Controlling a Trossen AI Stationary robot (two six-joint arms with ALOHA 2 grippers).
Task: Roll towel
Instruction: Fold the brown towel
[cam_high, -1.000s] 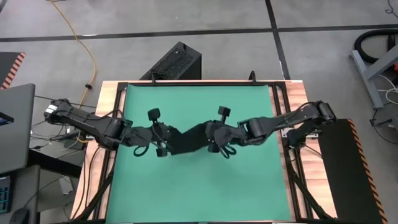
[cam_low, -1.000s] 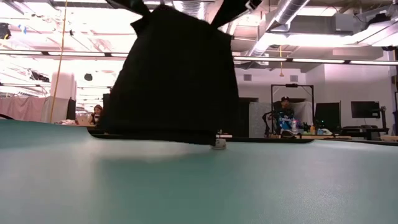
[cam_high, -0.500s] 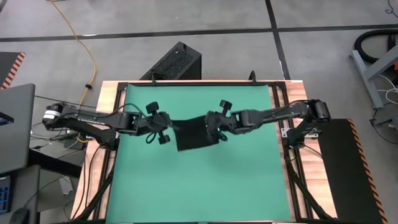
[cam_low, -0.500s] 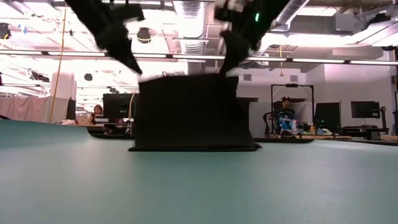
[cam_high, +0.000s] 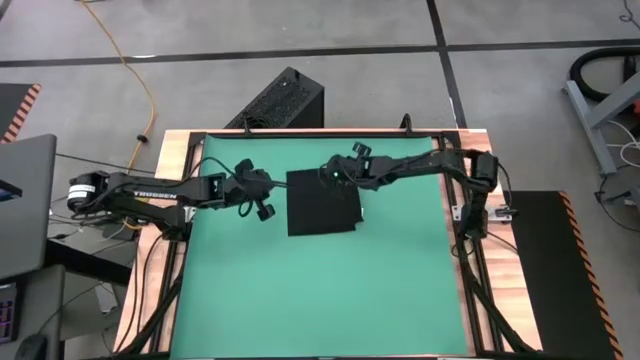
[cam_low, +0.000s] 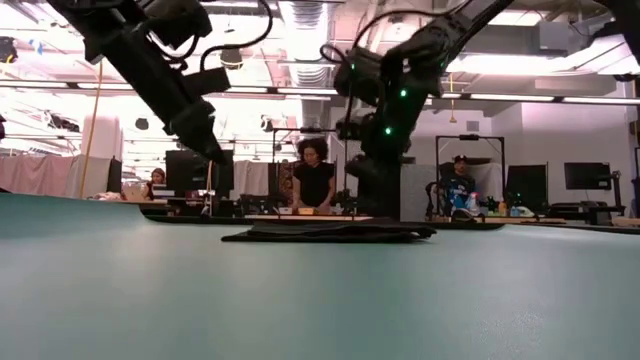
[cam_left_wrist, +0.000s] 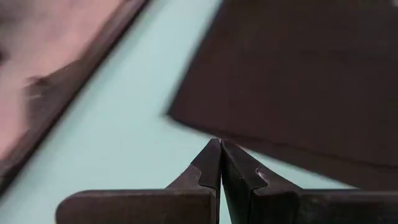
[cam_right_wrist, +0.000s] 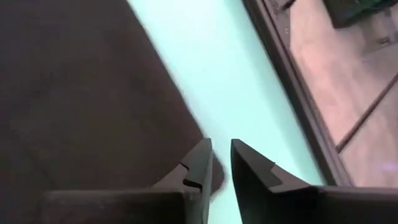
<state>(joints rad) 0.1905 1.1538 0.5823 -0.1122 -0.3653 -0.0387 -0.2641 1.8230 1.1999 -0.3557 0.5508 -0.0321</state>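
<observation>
While the plain black soft cloth towel (cam_high: 322, 202) lies spread as a flat, near-square sheet on the green-covered counter (cam_high: 400, 290), towards its far half and roughly midway across, both pincers are found at the sheet's far corners. The left pincer (cam_high: 262, 196) is placed just beside the towel's far-left corner, with the cloth lying to its right; in the left wrist view its two dark fingers (cam_left_wrist: 214, 163) are pressed together with nothing between them, and the towel edge (cam_left_wrist: 298, 81) is seen just ahead of the tips. The right pincer (cam_high: 338, 177) hangs over the far-right corner; in the right wrist view its fingers (cam_right_wrist: 200, 163) are parted by a narrow gap and nothing is pinched, the cloth (cam_right_wrist: 87, 93) lying beside and beneath one fingertip. No clear long axis can be made out from above. In the low view the towel (cam_low: 330, 232) is seen lying flat, both pincers raised above it. It is judged that rolling has not yet begun, and that the far edge, nearest both pincers, is the likely starting edge.
</observation>
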